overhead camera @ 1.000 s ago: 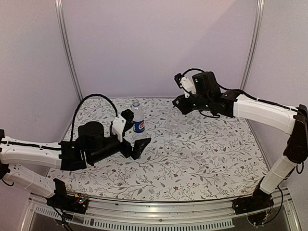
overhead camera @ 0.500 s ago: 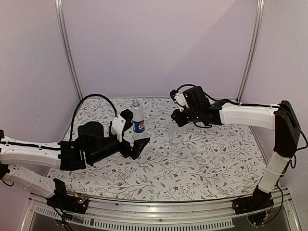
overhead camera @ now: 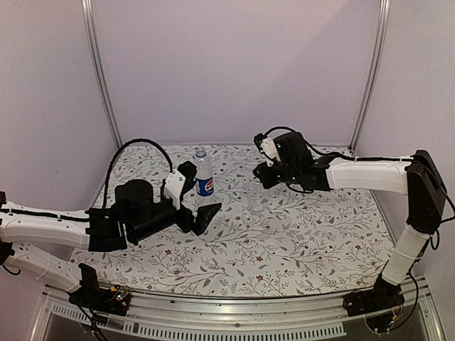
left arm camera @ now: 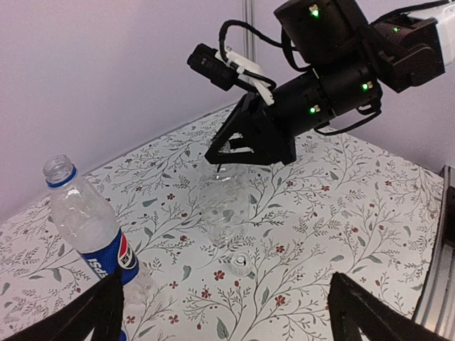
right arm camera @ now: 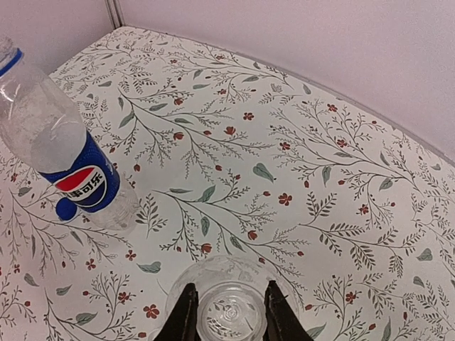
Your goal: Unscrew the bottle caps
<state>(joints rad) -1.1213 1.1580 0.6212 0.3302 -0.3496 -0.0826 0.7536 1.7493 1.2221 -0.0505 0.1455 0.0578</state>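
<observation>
The taller clear plastic bottle with the blue, red and white Pepsi label stands upright at about 10 o'clock on the flower-patterned bench. Its mouth is open, with only a blue ring left on the neck. The solid blue round screw cap lies on the bench right against the foot of this bottle, at its 7 o'clock in the right wrist view.

The shorter clear unlabelled plastic bottle stands upright well apart from the Pepsi bottle, at its 3 o'clock in the top view. The pale see-through screw cap sits on the bench just beside this bottle's base, at its 5 o'clock in the left wrist view.

The right pincer points down over the short bottle, one finger on each side of the neck and close against it. It is pinching the neck.

The left pincer is spread wide and holds nothing. In the top view one finger is just beside the Pepsi bottle at its 8 o'clock.
</observation>
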